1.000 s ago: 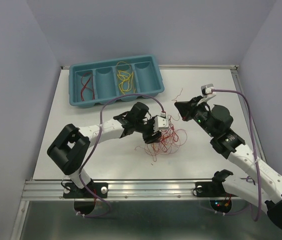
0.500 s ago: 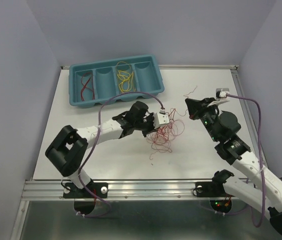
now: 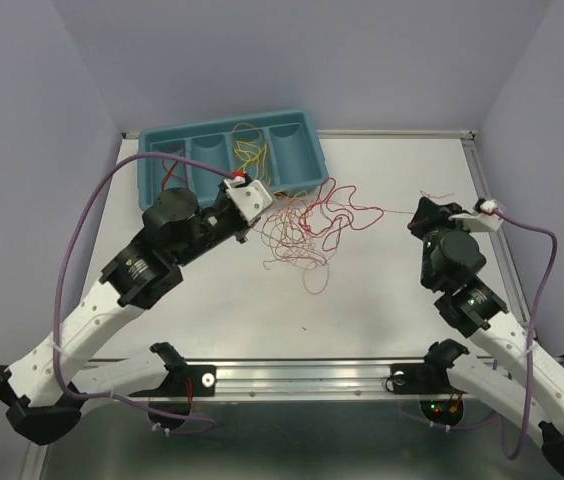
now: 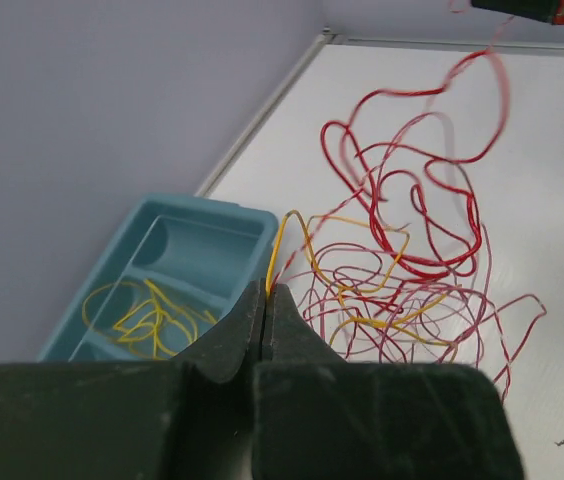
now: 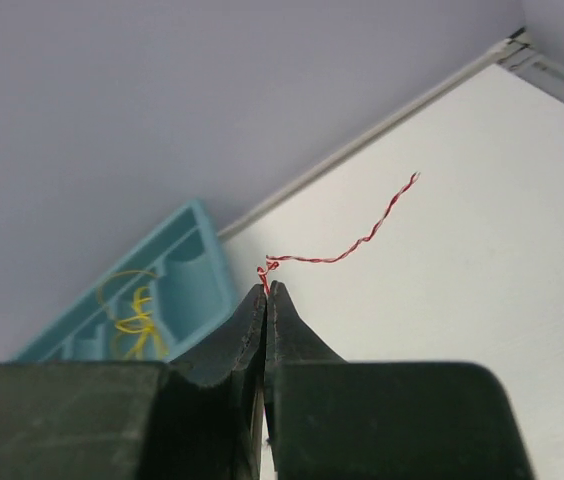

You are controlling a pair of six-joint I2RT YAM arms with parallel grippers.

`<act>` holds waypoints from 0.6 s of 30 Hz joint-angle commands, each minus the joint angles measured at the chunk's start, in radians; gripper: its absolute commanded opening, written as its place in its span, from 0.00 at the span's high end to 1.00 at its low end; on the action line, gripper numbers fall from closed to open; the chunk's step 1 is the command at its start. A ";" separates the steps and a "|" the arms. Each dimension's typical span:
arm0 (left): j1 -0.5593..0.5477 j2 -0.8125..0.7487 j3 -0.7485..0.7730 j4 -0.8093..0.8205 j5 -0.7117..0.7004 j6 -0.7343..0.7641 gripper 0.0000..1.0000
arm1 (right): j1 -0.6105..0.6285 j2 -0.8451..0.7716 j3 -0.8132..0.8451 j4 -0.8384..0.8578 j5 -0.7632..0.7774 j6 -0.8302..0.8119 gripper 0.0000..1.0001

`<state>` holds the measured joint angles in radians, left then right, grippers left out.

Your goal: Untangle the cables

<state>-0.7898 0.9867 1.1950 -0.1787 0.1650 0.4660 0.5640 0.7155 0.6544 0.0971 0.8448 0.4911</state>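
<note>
The cables (image 3: 302,225) are a loose tangle of thin red and yellow wires, stretched across the table's middle between my two grippers. My left gripper (image 3: 260,208) is at the tangle's left end, near the tray. In the left wrist view it (image 4: 266,290) is shut on a yellow cable (image 4: 280,235), with red loops (image 4: 412,250) beyond. My right gripper (image 3: 420,208) is at the right end. In the right wrist view it (image 5: 267,287) is shut on a twisted red cable (image 5: 347,255) whose free end sticks out past the tips.
A teal tray (image 3: 307,155) with several compartments stands at the back left, with yellow wires (image 3: 250,155) and red wires (image 3: 170,172) in it. It also shows in the left wrist view (image 4: 212,240) and the right wrist view (image 5: 197,280). Walls enclose the table.
My left gripper shut on a yellow cable and pulled back-left toward the tray. The right gripper moved right with its red cable. The tangle spread out between them.
</note>
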 commanded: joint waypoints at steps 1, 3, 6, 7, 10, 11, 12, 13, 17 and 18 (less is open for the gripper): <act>0.011 -0.100 0.034 -0.080 -0.376 -0.046 1.00 | 0.004 -0.070 -0.032 -0.034 0.229 0.047 1.00; 0.011 -0.146 0.043 -0.058 -0.576 -0.043 1.00 | 0.004 -0.096 -0.035 -0.042 0.259 0.049 0.99; 0.012 -0.184 0.040 0.037 -0.863 0.005 1.00 | 0.004 -0.114 -0.038 -0.069 0.310 0.060 0.99; 0.014 -0.194 0.034 0.065 -0.910 0.022 1.00 | 0.002 -0.120 -0.038 -0.077 0.324 0.066 0.99; 0.014 -0.229 0.022 0.113 -0.984 0.060 1.00 | 0.002 -0.146 -0.047 -0.092 0.376 0.098 0.98; 0.014 -0.240 0.018 0.113 -0.978 0.059 1.00 | 0.002 -0.154 -0.050 -0.094 0.373 0.096 0.96; 0.014 -0.244 0.017 0.076 -0.887 0.037 1.00 | 0.002 -0.159 -0.050 -0.094 0.335 0.078 0.78; 0.014 -0.253 0.005 0.059 -0.821 0.020 1.00 | 0.002 -0.165 -0.049 -0.094 0.286 0.054 0.60; 0.012 -0.238 -0.034 -0.007 -0.449 -0.046 1.00 | 0.004 -0.108 -0.010 -0.086 -0.057 -0.110 0.16; 0.012 -0.227 -0.035 -0.018 -0.332 -0.053 1.00 | 0.004 -0.088 0.002 -0.083 -0.208 -0.132 0.12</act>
<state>-0.7757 0.7712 1.1706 -0.2207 -0.3756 0.4450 0.5667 0.5701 0.6273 0.0368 0.8829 0.5098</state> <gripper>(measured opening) 0.026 0.828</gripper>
